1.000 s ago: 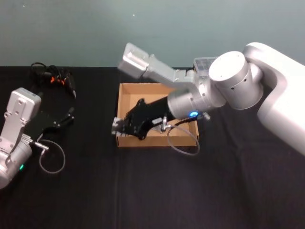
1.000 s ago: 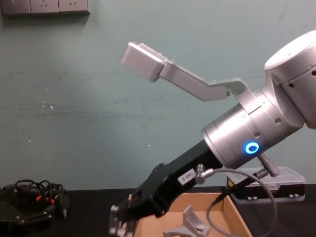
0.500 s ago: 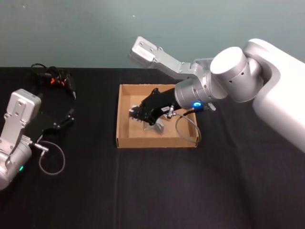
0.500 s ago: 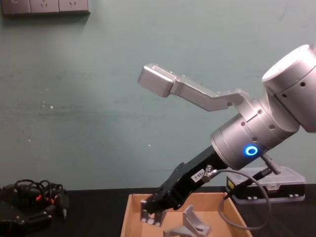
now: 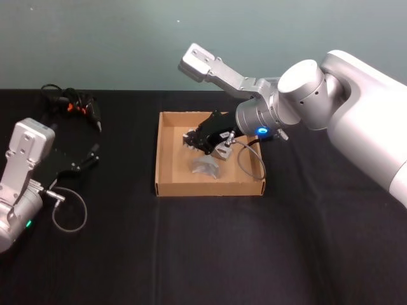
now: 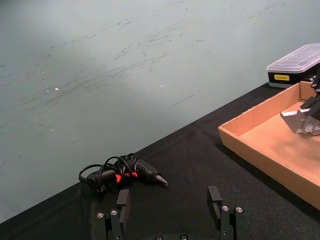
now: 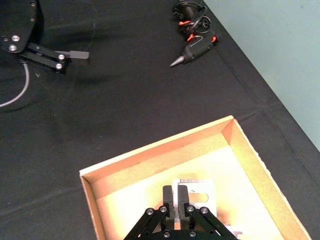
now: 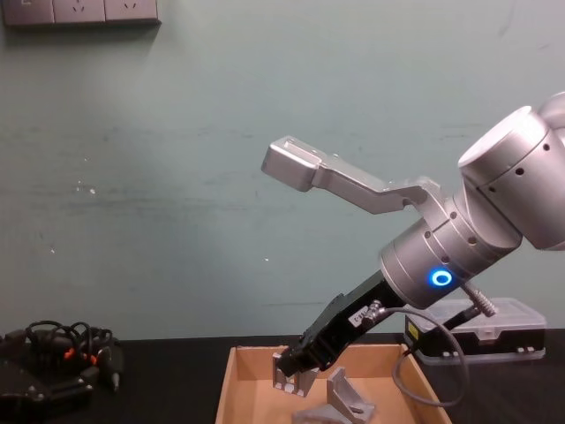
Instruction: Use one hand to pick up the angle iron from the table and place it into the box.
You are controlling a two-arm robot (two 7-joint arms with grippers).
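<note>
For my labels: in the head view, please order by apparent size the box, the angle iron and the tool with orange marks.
1. box
2. tool with orange marks, with its cable
3. angle iron, though partly hidden

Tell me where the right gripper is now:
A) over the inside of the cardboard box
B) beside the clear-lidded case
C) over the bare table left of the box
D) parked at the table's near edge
A: the right gripper hangs over the box, above the angle iron.
</note>
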